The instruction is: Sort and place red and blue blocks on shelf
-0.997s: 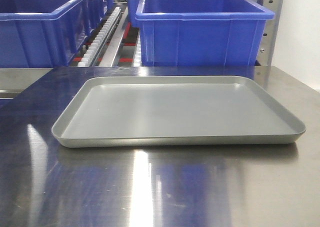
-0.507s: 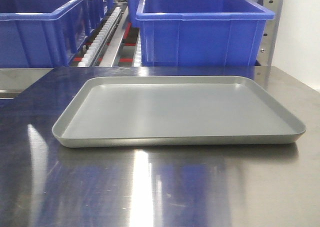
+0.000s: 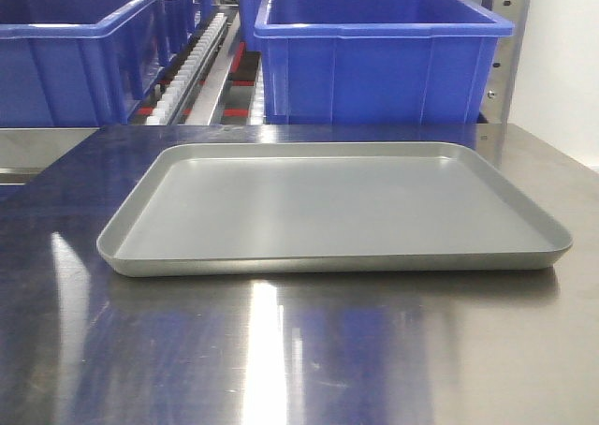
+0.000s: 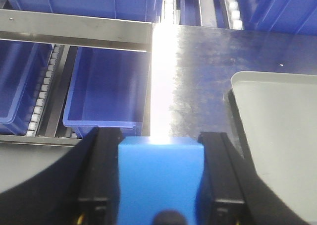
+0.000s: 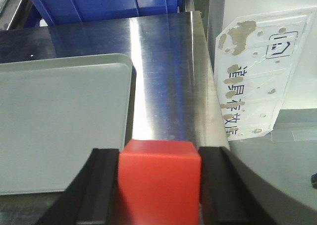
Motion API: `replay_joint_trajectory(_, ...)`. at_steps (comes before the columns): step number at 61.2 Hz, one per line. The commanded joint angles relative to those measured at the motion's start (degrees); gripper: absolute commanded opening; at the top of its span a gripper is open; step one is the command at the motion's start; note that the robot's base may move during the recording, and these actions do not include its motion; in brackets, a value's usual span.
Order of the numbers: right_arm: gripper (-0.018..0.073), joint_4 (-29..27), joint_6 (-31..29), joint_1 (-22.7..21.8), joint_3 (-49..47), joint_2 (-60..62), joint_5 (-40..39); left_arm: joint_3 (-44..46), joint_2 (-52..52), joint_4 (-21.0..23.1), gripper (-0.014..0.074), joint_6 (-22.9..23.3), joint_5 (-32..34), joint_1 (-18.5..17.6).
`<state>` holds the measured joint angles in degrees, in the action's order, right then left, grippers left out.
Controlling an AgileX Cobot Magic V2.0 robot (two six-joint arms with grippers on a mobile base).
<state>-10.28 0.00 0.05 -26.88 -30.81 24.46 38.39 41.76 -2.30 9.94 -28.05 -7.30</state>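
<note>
Left wrist-mounted view is showing the left end effector (image 4: pixel 159 185) pinching the blue block (image 4: pixel 159 178) between its two black fingers (image 4: pixel 99 180); the block is filling the gap fully. Ahead of it the shiny tabletop (image 4: pixel 208 71) is glaring under the light, the grey tray (image 4: pixel 277 136) is lying to the right, and the steel rail of the shelf (image 4: pixel 74 34) is crossing the upper left, with white rollers (image 4: pixel 42 93) and a blue bin (image 4: pixel 106 93) under it.

On the other side, the right end effector (image 5: pixel 159 185) is squeezing the red block (image 5: pixel 159 178) in the same way, near the right edge of the tray (image 5: pixel 59 121).

From the front camera I am seeing no arm and no block, only the tray (image 3: pixel 337 261) on the tabletop (image 3: pixel 281 359) and the big bins (image 3: pixel 374 60) behind.

To my judgement, the picking step is done and the carrying step is in hand: both blocks are gripped and neither is on the shelf yet. The next move is asking each arm to travel forward toward the shelf, to pass the rail without knocking it, and to loosen the fingers only when the block is resting flat. Which spot belongs to which colour, I cannot tell.
</note>
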Motion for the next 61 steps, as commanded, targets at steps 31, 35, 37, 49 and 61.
replay_joint_trajectory(31, 0.0058, -0.35, -0.45, -0.25, -1.71, -0.02, -4.48, 1.71, -0.36, -0.01, 0.0135, 0.53, 4.74, 0.11)
replay_joint_trajectory(35, 0.0058, -0.35, -0.45, -0.25, -1.71, -0.02, -4.48, 1.71, -0.36, -0.01, 0.0135, 0.53, 4.74, 0.11)
replay_joint_trajectory(37, 0.0058, -0.35, -0.45, -0.25, -1.71, -0.02, -4.48, 1.71, -0.36, -0.01, 0.0135, 0.53, 4.74, 0.11)
replay_joint_trajectory(49, 0.0058, -0.35, -0.45, -0.25, -1.71, -0.02, -4.48, 1.71, -0.36, -0.01, 0.0135, 0.53, 4.74, 0.11)
replay_joint_trajectory(61, 0.0058, -0.35, -0.45, -0.25, -1.71, -0.02, -4.48, 1.71, -0.36, -0.01, 0.0135, 0.53, 4.74, 0.11)
